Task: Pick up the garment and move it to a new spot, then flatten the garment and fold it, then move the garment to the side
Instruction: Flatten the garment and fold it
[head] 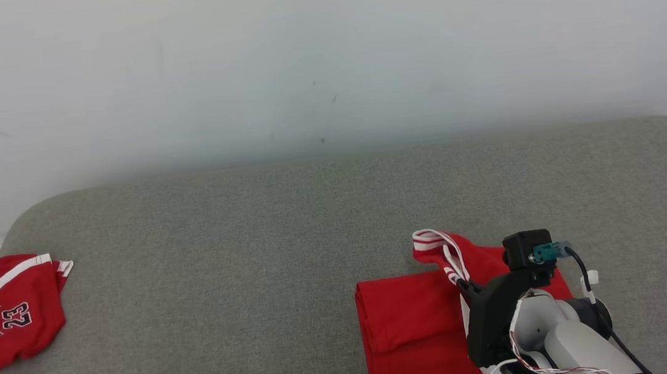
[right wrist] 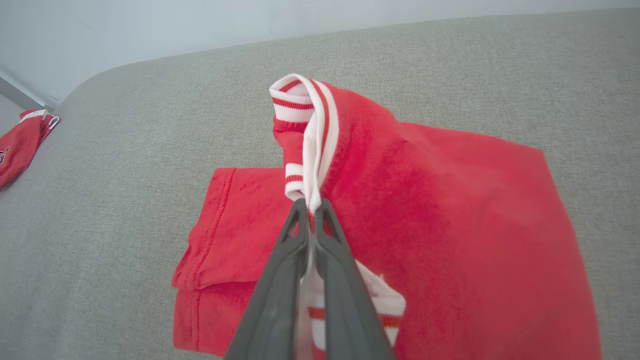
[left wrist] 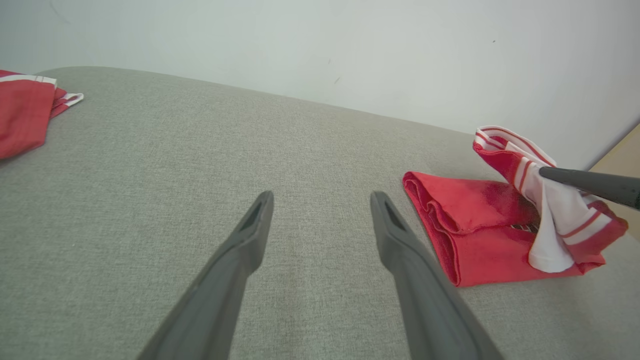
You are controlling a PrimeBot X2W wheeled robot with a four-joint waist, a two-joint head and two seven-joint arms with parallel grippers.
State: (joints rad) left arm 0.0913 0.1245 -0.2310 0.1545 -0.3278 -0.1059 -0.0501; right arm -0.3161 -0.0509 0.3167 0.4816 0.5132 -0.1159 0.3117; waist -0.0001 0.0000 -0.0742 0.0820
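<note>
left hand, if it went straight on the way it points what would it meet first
Probably the bare grey cushion, as the open left hand seems angled down at it. The folded red garment lies off to its right, out of that line. Depth is unclear.

Red garment [head: 409, 321] with white-and-red striped trim on grey surface [head: 290, 247]; second red jersey [head: 3, 314], white-striped.

Head cam looked fwd & down over the grey surface [head: 288, 229] to the wall [head: 320, 58]. L wrist cam sat low, skimming the surface; R wrist cam hung close over the folded garment [right wrist: 450, 210]. All 3 shared it, plus the other red garment [head: 6, 314] far left.
</note>
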